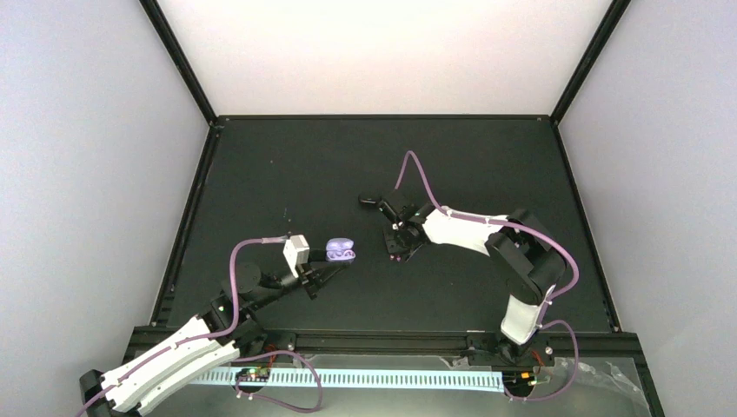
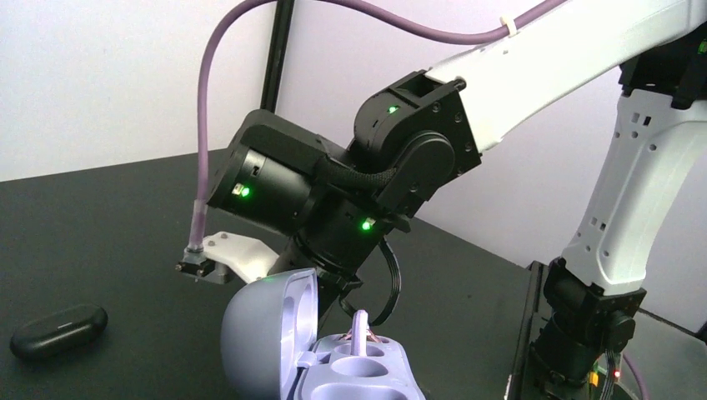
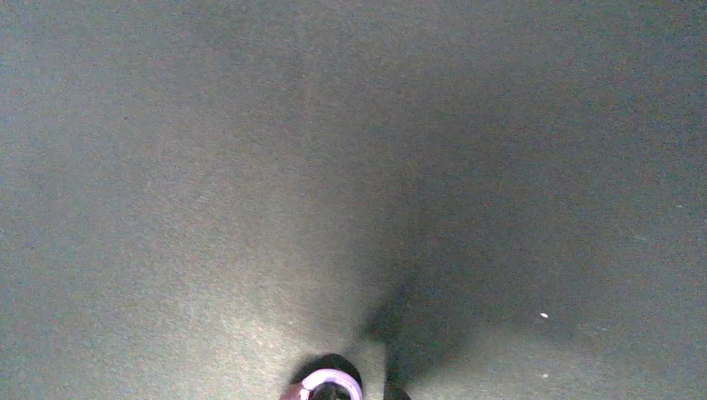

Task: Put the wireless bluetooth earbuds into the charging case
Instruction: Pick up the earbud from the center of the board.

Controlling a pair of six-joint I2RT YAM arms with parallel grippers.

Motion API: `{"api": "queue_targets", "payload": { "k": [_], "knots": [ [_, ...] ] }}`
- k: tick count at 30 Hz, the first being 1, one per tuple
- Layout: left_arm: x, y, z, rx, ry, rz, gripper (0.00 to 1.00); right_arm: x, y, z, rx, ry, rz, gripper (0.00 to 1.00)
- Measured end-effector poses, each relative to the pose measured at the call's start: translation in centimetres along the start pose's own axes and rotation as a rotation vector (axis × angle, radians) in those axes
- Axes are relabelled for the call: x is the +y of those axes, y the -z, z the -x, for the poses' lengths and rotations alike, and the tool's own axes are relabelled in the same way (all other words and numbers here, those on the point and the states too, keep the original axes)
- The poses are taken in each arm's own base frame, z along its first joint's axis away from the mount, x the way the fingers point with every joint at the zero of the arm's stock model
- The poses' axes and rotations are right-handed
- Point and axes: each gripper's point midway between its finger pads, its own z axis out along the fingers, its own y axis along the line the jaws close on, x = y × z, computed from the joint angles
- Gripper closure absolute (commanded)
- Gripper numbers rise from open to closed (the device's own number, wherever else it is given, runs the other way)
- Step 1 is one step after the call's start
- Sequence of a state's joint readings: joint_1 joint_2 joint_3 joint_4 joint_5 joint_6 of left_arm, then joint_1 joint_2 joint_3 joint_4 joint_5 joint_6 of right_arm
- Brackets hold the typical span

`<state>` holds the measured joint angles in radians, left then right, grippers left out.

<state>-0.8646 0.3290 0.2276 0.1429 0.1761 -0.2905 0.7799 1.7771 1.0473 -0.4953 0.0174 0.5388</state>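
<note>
Nearest, the open purple charging case (image 2: pixel 333 371) sits clamped in my left gripper (image 1: pixel 333 261); one pinkish bud (image 2: pixel 360 323) seems seated, its neighbour missing. My right gripper (image 1: pixel 397 251) hovers low at a purple earbud (image 3: pixel 331 384); closed on it or not, I cannot tell.

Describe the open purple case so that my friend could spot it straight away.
On the black table, follow the left arm out to the left gripper: the lilac charging case is clamped there. It is egg-shaped with its lid flipped open over moulded wells, whereas the black case lies shut on the table.
</note>
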Motion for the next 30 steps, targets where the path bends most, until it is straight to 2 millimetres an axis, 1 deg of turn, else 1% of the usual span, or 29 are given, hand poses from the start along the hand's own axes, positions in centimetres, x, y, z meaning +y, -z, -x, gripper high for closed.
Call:
{"api": "queue_targets", "payload": {
  "k": [4, 6, 7, 18, 22, 24, 26, 30],
  "knots": [
    [-0.1, 0.1, 0.2, -0.008, -0.001, -0.003, 0.98, 0.7, -0.3, 0.0, -0.005, 0.023, -0.028, 0.93],
    [-0.1, 0.1, 0.2, -0.009, -0.002, -0.003, 0.98, 0.9, -0.3, 0.0, -0.01, 0.028, -0.039, 0.98],
    [-0.1, 0.1, 0.2, -0.009, -0.002, -0.003, 0.98, 1.0, -0.4, 0.0, -0.011, 0.031, -0.045, 0.99],
    [-0.3, 0.4, 0.6, -0.026, -0.005, -0.009, 0.99, 0.9, 0.0, 0.1, -0.073, -0.003, -0.065, 0.99],
    [-0.3, 0.4, 0.8, -0.032, -0.006, -0.01, 0.98, 0.4, 0.4, -0.6, -0.077, -0.018, -0.078, 0.99],
    [-0.3, 0.4, 0.8, -0.032, -0.006, -0.01, 0.98, -0.1, 0.8, -1.1, -0.076, -0.02, -0.092, 0.99],
    [-0.3, 0.4, 0.8, -0.033, -0.006, -0.01, 0.98, -0.4, 1.5, -1.1, -0.091, -0.025, -0.1, 0.99],
    [-0.3, 0.4, 0.8, -0.033, -0.006, -0.009, 0.98, -0.5, 4.3, 0.2, -0.182, -0.047, -0.082, 0.99]
  ]
}}
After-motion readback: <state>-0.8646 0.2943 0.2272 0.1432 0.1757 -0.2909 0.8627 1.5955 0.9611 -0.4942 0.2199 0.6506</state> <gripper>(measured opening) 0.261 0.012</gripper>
